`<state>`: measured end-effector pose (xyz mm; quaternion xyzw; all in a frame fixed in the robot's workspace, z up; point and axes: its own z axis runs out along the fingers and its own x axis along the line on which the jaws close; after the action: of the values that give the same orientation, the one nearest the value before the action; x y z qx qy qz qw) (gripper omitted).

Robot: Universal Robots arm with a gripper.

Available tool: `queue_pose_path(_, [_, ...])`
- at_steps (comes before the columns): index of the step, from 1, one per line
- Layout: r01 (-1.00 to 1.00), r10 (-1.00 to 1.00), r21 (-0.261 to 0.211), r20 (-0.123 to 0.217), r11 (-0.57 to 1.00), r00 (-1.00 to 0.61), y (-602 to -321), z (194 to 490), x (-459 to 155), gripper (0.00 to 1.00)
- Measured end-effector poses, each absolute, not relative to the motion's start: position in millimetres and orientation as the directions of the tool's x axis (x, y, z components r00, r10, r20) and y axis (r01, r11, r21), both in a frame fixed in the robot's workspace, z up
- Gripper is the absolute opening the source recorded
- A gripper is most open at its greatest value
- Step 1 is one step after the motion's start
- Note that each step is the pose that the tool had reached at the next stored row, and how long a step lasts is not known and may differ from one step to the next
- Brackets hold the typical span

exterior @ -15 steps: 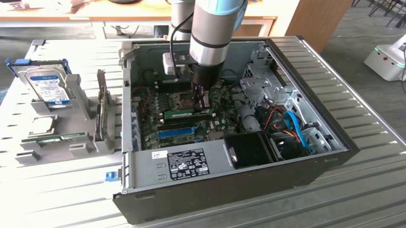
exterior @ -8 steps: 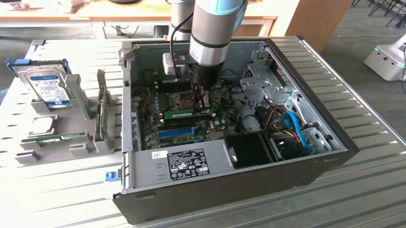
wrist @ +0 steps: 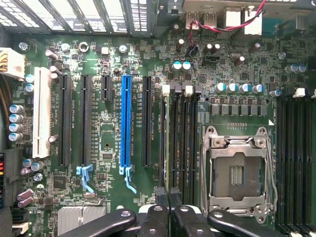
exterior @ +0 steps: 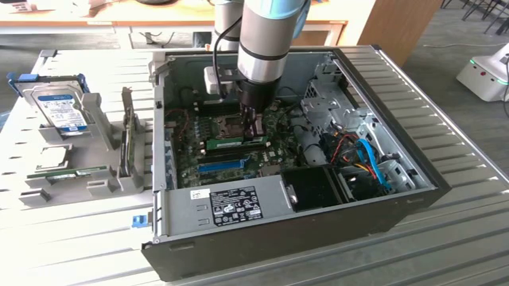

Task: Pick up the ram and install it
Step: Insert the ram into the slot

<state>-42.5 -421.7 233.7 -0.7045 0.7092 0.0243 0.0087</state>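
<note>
In the exterior view my gripper (exterior: 256,136) reaches down into the open computer case (exterior: 413,196), over the motherboard (exterior: 278,158). It is shut on the ram (exterior: 230,142), a narrow green stick standing on its long edge just above the board, beside the processor socket (wrist: 237,170). In the wrist view the black fingertips (wrist: 160,197) are pressed together, and the ram (wrist: 163,143) runs away from them as a thin dark edge over the outermost black memory slot. Whether the stick sits in the slot I cannot tell.
A long blue slot (wrist: 126,123) lies a little further along the board. Red and blue cables (exterior: 370,161) and drive cages crowd the case's side at the exterior view's right. Outside the case, grey stands hold a hard drive (exterior: 64,110), an upright card (exterior: 126,137) and another green stick (exterior: 75,173).
</note>
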Motion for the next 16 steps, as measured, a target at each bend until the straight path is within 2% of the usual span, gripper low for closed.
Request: queue_pose_path(16, [-1.0, -0.999, 0.02, -0.049, 0.013, -0.014, -421.7, 233.8, -45.2, 0.12])
